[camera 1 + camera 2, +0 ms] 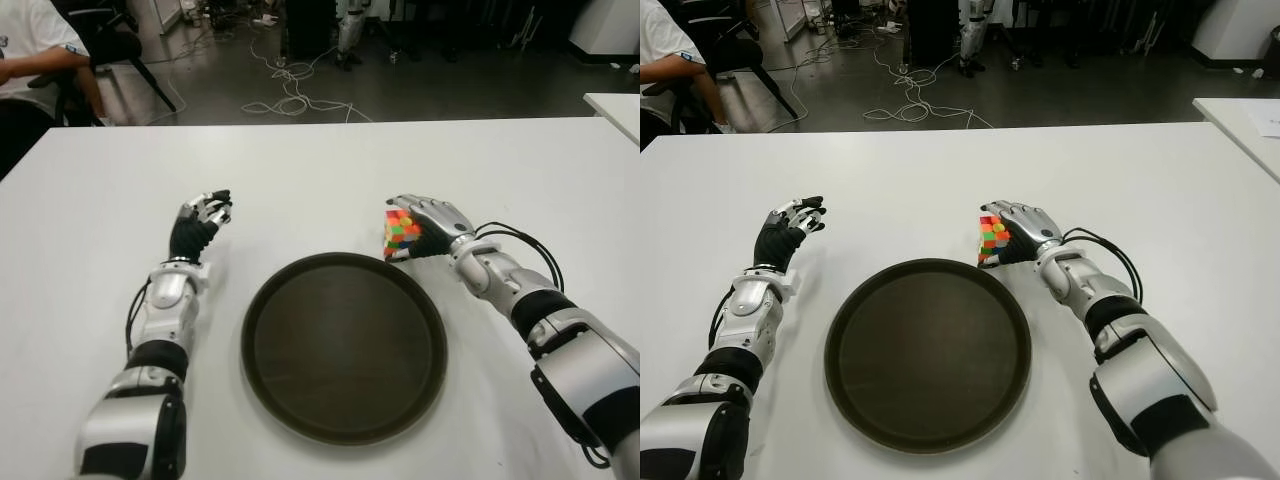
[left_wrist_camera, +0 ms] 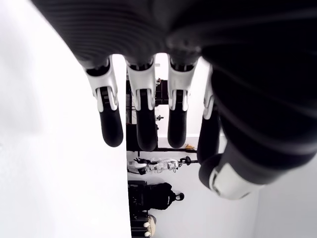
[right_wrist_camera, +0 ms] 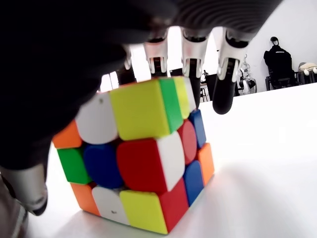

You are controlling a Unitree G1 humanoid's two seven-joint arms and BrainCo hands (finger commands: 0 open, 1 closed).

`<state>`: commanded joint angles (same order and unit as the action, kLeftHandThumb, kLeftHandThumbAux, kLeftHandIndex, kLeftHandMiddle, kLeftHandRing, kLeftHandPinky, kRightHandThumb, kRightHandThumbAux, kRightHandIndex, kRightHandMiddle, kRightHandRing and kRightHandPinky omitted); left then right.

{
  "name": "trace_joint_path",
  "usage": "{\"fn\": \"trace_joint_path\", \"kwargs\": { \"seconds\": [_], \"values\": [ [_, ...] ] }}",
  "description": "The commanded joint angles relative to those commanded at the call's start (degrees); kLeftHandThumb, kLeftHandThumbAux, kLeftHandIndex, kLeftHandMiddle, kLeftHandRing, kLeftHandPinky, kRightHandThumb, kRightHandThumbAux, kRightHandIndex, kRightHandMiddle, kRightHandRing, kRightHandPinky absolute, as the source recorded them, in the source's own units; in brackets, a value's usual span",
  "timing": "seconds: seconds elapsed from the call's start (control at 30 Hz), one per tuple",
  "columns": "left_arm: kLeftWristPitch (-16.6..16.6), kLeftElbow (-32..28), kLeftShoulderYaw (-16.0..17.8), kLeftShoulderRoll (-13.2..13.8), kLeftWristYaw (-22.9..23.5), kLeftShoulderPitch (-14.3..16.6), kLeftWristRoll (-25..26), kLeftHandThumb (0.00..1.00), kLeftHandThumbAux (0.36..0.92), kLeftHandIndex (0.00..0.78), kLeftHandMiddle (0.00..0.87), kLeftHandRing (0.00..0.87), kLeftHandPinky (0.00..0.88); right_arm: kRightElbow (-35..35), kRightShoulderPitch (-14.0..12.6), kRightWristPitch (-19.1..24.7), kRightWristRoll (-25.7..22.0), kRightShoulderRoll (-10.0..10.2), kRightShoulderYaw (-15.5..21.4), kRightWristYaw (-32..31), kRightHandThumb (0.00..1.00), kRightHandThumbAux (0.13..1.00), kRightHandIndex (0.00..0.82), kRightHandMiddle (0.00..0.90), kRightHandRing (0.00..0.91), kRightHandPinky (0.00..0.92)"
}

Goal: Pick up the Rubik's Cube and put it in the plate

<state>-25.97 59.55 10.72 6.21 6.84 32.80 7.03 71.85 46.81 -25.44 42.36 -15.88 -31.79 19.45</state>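
On a white table (image 1: 320, 160), the robot's right hand (image 1: 432, 225) closes over the Rubik's Cube (image 1: 401, 233), which sits just beyond the far right rim of the round dark plate (image 1: 344, 345). The left hand (image 1: 200, 225) shows left of the plate, holding nothing. A seated person (image 1: 35, 55) is at the far left corner. The left wrist view shows its fingers (image 2: 110, 119) loosely extended and empty. The right wrist view shows the cube standing on the table, fingers (image 3: 190, 74) draped over its top and far side. No writing is readable anywhere.
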Motion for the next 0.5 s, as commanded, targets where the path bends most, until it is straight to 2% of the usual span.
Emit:
{"fn": "trace_joint_path", "kwargs": {
  "seconds": [0.5],
  "values": [
    [0.25,-0.11,0.04,-0.1,-0.65,-0.09,0.06,0.686,0.723,0.399,0.243,0.227,0.25,-0.02,-0.08,0.49,0.23,0.18,-0.61,0.99,0.0,0.56,0.119,0.153,0.192,0.287]
  ]
}}
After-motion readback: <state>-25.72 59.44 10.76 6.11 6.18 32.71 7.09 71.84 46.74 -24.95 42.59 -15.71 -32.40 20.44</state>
